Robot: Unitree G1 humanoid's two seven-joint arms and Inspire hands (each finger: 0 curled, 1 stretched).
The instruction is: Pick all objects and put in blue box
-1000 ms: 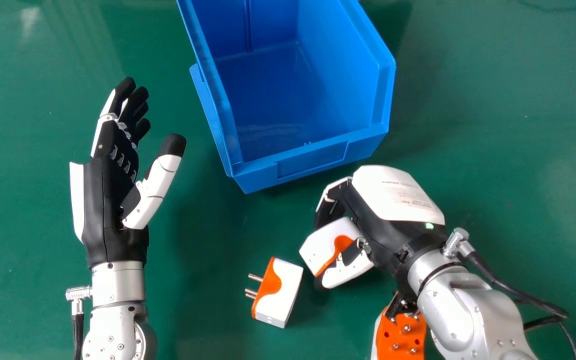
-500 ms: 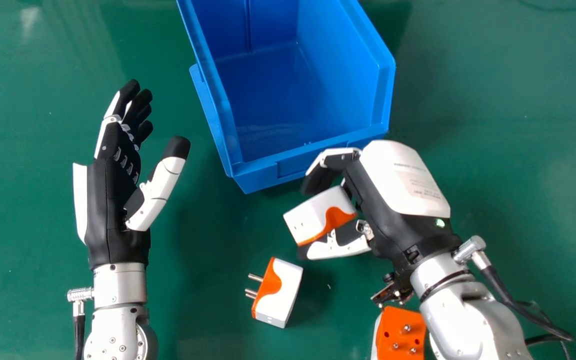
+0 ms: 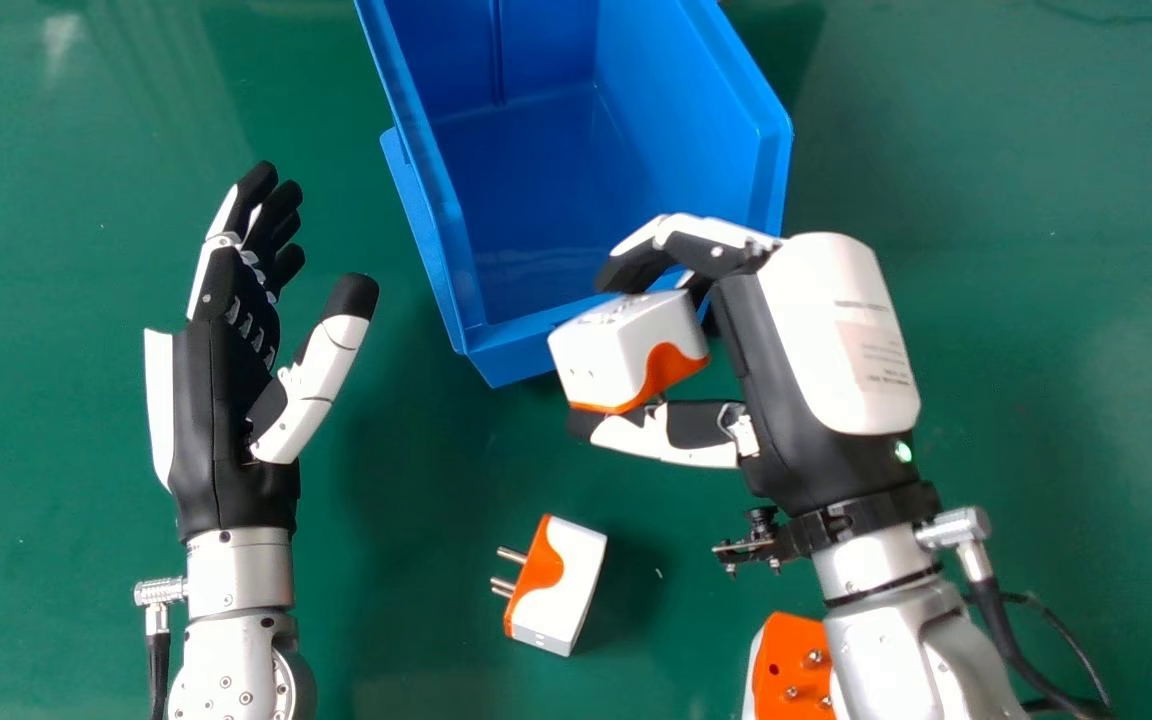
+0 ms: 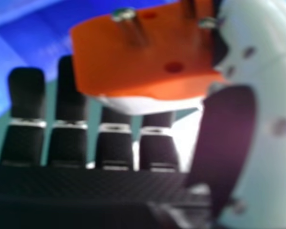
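One plug adapter [image 3: 626,350] pinched in right hand [image 3: 821,350], near blue box [image 3: 506,354] | left hand [image 3: 221,400] open, relaxed | best carried high, lowered well inside, then let go

The box [image 3: 621,325] is blue, the table [image 3: 416,620] green, the left hand [image 3: 226,400] and right hand [image 3: 806,370] black and white. Wavy orange edges the white held plug [image 3: 606,360] and lying plug [image 3: 566,590]; the third plug [image 3: 786,665] pairs both
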